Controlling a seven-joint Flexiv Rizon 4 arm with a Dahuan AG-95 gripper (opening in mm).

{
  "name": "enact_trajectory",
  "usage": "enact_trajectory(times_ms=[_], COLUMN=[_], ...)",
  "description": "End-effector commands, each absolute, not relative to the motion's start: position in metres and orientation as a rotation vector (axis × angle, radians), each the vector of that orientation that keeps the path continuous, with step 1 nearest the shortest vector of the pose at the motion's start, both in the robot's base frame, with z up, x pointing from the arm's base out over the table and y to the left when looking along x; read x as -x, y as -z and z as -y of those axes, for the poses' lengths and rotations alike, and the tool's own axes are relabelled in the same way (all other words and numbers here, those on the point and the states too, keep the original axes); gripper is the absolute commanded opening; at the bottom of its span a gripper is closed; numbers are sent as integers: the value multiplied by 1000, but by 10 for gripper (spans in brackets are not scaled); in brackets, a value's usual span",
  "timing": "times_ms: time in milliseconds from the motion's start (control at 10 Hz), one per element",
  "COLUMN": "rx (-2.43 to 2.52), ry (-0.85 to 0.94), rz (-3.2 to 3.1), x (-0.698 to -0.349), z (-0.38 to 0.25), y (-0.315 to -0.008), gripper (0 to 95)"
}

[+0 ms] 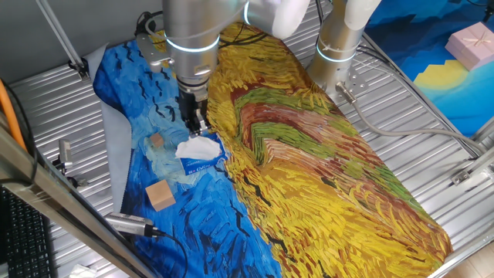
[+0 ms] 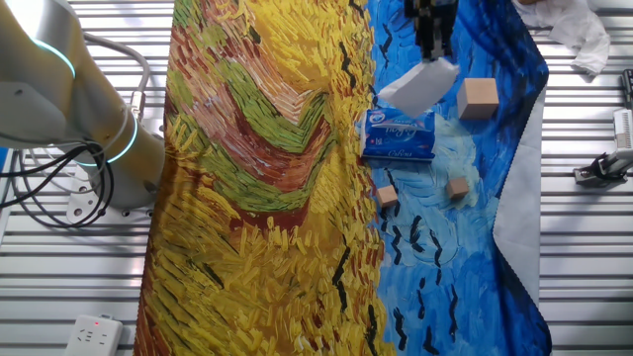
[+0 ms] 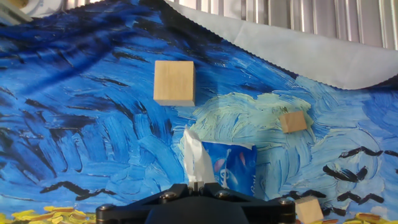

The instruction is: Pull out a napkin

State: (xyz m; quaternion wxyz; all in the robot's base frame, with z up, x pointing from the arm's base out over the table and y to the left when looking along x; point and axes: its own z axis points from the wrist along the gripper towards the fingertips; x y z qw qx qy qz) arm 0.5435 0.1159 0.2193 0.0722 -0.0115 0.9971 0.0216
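I am looking down at a table draped in a painted cloth [image 1: 324, 177], half swirling blue, half yellow. The gripper [image 1: 197, 123] is hanging straight down over the blue half, and its fingers are pinching the napkin [image 1: 197, 147], a crumpled white sheet, by its top edge. In the hand view the jaws are drawn together on the paper, so I am judging the hold as closed on the tissue, not loose.

The napkin is hanging from the fingertips above the small blue tissue pack [image 1: 202, 162], which is lying flat on the cloth directly beneath the tool. In the other fixed view the sheet [image 2: 419, 87] is fanning out at about 1 o'clock from the pack [image 2: 400, 135]; I cannot tell whether it is fully free.

I take the vertical grip to be there so the sheet could slide up through the slot while the pack's own weight kept it down.

Three tan wooden cubes are sitting on the blue area. In the hand view the large cube [image 3: 174, 82] is at 11 o'clock from the pack, a smaller cube [image 3: 293, 121] at 2 o'clock, and another cube [image 3: 309, 210] at 4 o'clock, all apart from the napkin.
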Motion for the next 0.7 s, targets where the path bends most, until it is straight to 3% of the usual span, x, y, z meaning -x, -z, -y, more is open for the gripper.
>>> enact_trajectory(times_ms=[100,700], rx=[20,-6], ry=[-66,-66], rz=[-3016,-3029], x=[-554,-570], z=[-125,-138], y=[-224,-223], gripper=[0,0])
